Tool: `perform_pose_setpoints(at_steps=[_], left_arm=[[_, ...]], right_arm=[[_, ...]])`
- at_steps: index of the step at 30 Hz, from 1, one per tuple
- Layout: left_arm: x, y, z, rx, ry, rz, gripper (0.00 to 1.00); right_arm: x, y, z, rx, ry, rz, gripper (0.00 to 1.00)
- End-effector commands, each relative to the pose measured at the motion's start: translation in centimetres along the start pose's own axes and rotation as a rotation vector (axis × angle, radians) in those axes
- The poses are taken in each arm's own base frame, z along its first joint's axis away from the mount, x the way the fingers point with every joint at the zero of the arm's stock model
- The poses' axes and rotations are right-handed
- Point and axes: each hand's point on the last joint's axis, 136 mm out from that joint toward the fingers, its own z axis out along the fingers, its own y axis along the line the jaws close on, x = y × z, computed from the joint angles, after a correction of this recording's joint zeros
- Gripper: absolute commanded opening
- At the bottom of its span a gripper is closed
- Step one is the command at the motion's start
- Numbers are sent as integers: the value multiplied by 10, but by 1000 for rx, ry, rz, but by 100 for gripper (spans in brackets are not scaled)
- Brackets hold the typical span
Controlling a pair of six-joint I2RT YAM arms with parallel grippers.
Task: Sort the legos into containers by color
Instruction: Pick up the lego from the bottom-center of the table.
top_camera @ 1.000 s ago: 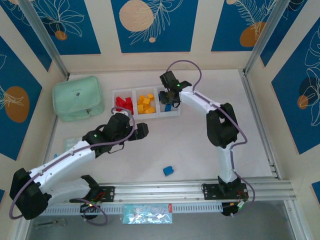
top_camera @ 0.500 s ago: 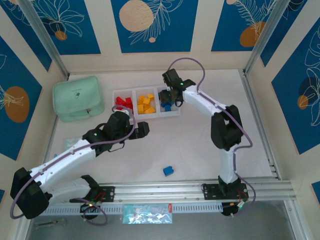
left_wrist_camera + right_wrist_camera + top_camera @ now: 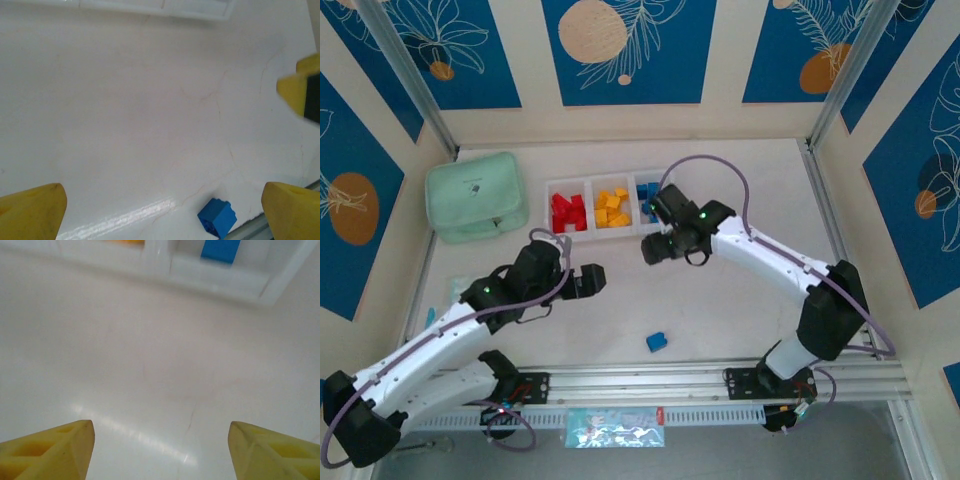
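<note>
The white tray (image 3: 591,229) holds red legos (image 3: 567,212) in its left container, yellow-orange ones (image 3: 611,208) in the middle and blue ones (image 3: 647,195) in the right. One loose blue lego (image 3: 657,342) lies on the table near the front rail. My left gripper (image 3: 598,282) is open over bare table, and its wrist view shows the loose blue lego (image 3: 217,218) low between its fingers (image 3: 32,210). My right gripper (image 3: 650,250) hangs open and empty just in front of the tray. The right wrist view faces the tray wall (image 3: 200,277) and a blue lego (image 3: 221,250) behind it.
A mint green pouch (image 3: 475,195) lies at the back left beside the tray. An aluminium rail (image 3: 700,380) runs along the near edge, with a plastic packet (image 3: 615,427) below it. A clear bag (image 3: 460,286) sits at the left. One finger of the right gripper (image 3: 300,92) shows at the left wrist view's right edge.
The right gripper has drawn back from over the blue container to the table in front of the tray, and its jaws have opened. The left arm has shifted slightly to the front and left.
</note>
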Motion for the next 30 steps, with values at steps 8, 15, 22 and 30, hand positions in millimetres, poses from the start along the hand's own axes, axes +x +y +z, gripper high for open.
perform_pose_setpoints(at_steps=[8,15,22,30], left_arm=[[43,31,-1,-14,83,-61,100],[49,32,-2,9,85,-58,99],[49,30,0,16,92,-67,99],[49,32,2,9,88,-74,99]], right_arm=[[123,42,1,14,240,28,81],[167,57,28,-26,329,71,84],[171,74,47,-71,348,41,85],[174,71,65,-18,364,26,75]])
